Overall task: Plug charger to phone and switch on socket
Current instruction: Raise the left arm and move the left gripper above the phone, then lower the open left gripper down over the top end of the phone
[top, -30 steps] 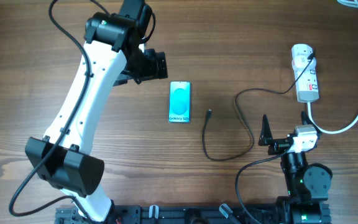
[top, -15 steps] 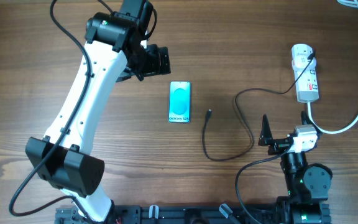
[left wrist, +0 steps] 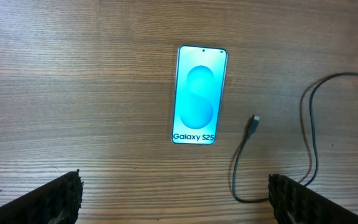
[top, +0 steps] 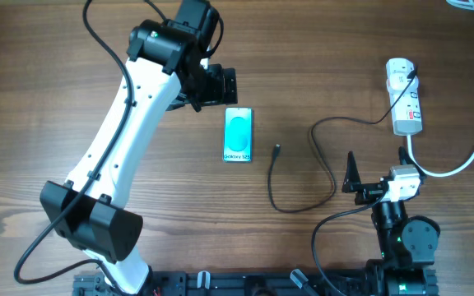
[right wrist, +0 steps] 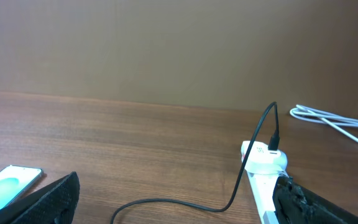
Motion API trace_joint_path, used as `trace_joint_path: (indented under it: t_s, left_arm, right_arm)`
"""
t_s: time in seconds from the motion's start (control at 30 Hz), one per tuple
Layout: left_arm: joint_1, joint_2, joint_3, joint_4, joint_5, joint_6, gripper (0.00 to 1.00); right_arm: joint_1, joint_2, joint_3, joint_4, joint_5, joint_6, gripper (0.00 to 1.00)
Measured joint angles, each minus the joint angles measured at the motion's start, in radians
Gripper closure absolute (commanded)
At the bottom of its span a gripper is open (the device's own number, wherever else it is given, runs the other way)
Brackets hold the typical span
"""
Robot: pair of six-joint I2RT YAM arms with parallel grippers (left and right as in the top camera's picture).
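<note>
I'm seeing both sets of jaws wide open and holding nothing, left gripper (left wrist: 179,196) above the phone (left wrist: 201,94) mid-worktop, right gripper (right wrist: 179,199) near the socket (top: 404,107).

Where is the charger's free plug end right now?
Overhead, the charger's plug lies loose just right of the phone, well left of the socket.

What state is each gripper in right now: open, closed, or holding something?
Left two-finger gripper: open, holding nothing.
Right two-finger gripper: open, holding nothing.
</note>
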Motion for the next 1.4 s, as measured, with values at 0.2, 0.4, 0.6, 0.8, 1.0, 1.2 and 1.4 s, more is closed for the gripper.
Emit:
trace_joint_path:
  t_s: [0.2, 0.4, 0.6, 0.8, 1.0, 1.2, 1.4]
  left_arm:
    - [-0.006, 0.000, 0.000, 0.000, 0.000, 0.000, 0.00]
    - [-0.006, 0.000, 0.000, 0.000, 0.000, 0.000, 0.00]
    - [-0.006, 0.000, 0.000, 0.001, 0.000, -0.002, 0.00]
    - [-0.007, 0.000, 0.000, 0.002, 0.000, -0.038, 0.00]
    - [-0.037, 0.008, 0.000, 0.002, 0.000, -0.045, 0.00]
    - [-0.068, 0.087, 0.000, 0.002, 0.001, -0.051, 0.00]
    - [-0.069, 0.102, 0.000, 0.012, 0.001, -0.084, 0.00]
  right_arm:
    - [0.000, 0.000, 0.000, 0.000, 0.000, 0.000, 0.00]
    - [0.000, 0.000, 0.000, 0.000, 0.000, 0.000, 0.00]
    - [0.000, 0.000, 0.000, 0.000, 0.000, 0.000, 0.00]
    - [0.000, 0.000, 0.000, 0.000, 0.000, 0.000, 0.00]
    - [0.000, 0.000, 0.000, 0.000, 0.000, 0.000, 0.00]
    - [0.000, 0.000, 0.000, 0.000, 0.000, 0.000, 0.00]
    - [0.000, 0.000, 0.000, 0.000, 0.000, 0.000, 0.00]
